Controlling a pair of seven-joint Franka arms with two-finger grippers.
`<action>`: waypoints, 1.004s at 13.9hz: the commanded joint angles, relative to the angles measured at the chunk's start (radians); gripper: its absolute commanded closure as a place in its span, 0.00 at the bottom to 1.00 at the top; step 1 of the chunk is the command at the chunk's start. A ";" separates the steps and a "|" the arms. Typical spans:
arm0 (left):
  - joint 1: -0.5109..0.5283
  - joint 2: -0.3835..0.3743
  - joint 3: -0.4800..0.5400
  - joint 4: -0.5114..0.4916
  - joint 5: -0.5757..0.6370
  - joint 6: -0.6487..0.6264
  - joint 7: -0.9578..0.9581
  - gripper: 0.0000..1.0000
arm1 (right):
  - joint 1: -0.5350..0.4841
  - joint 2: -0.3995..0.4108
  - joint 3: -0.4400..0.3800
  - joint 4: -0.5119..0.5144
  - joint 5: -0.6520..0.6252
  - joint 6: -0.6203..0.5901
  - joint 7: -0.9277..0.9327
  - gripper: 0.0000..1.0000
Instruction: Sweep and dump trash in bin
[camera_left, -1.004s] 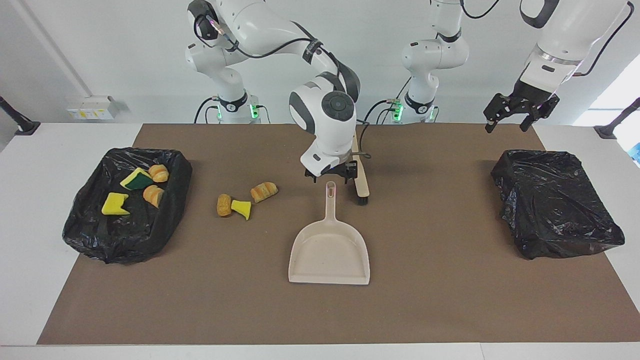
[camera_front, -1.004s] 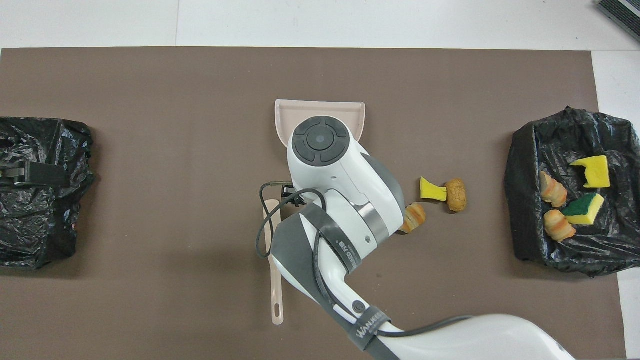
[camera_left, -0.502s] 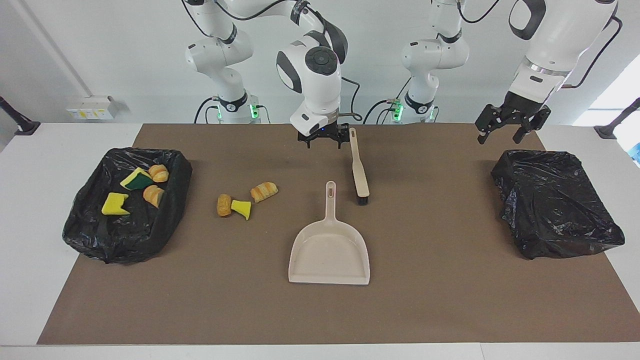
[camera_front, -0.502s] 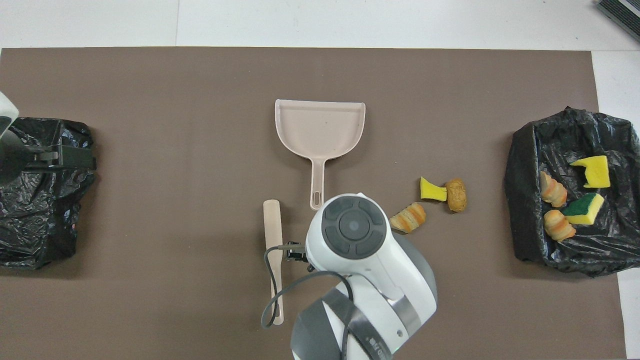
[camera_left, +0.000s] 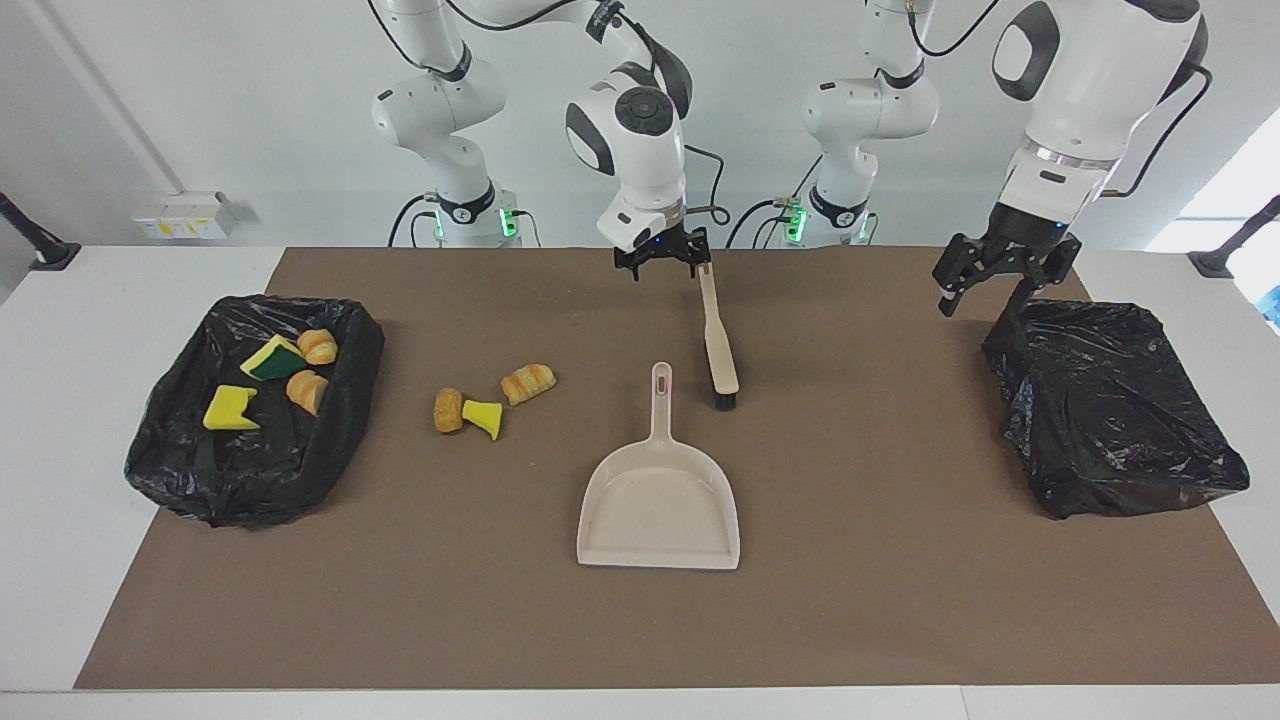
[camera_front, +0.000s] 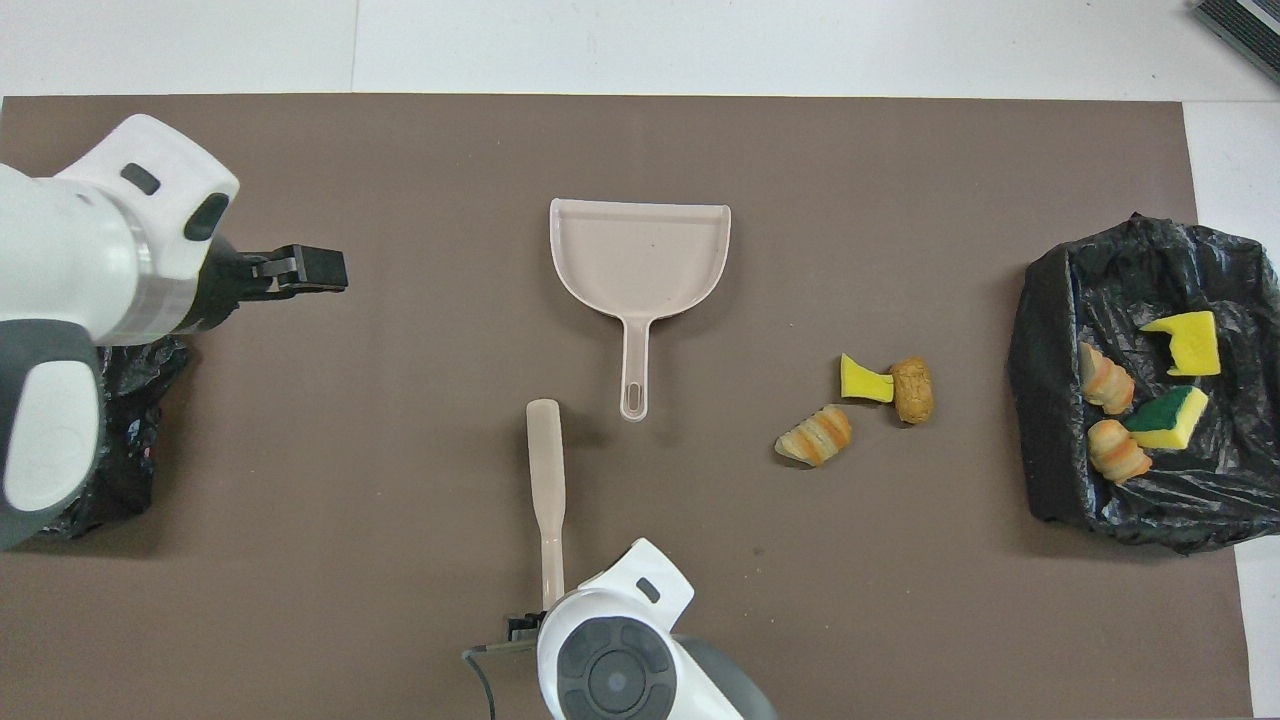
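Note:
Three loose pieces of trash lie on the brown mat: an orange-tan chunk (camera_left: 449, 410) (camera_front: 912, 390), a yellow sponge scrap (camera_left: 484, 416) (camera_front: 862, 380) and a striped bread piece (camera_left: 528, 383) (camera_front: 818, 436). Several more scraps (camera_left: 272, 358) (camera_front: 1160, 420) lie in the black-bagged bin (camera_left: 250, 470) (camera_front: 1050, 450) at the right arm's end. The beige dustpan (camera_left: 660, 500) (camera_front: 640, 250) and hand brush (camera_left: 718, 340) (camera_front: 545, 470) lie mid-mat. My right gripper (camera_left: 662, 268) hangs open and empty over the brush's handle end. My left gripper (camera_left: 985, 300) (camera_front: 325, 270) hangs open and empty beside the other black bag.
A second bin lined with a black bag (camera_left: 1110, 420) (camera_front: 120, 470) sits at the left arm's end of the mat. The brown mat (camera_left: 900, 600) covers most of the white table. The dustpan's mouth faces away from the robots.
The right gripper drew back from over the dustpan's handle toward the robots, ending over the brush's handle end. The left gripper moved from over its black bag toward the mat's middle.

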 joint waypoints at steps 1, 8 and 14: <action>-0.032 0.040 0.015 0.000 0.004 0.109 -0.127 0.00 | 0.028 0.021 -0.004 -0.002 -0.155 0.020 0.086 0.05; -0.084 0.087 0.015 0.002 0.004 0.147 -0.148 0.00 | 0.034 0.153 -0.004 0.102 -0.228 0.082 0.169 0.16; -0.085 0.092 0.014 -0.004 0.004 0.156 -0.146 0.00 | 0.020 0.213 -0.007 0.153 -0.254 0.120 0.168 0.40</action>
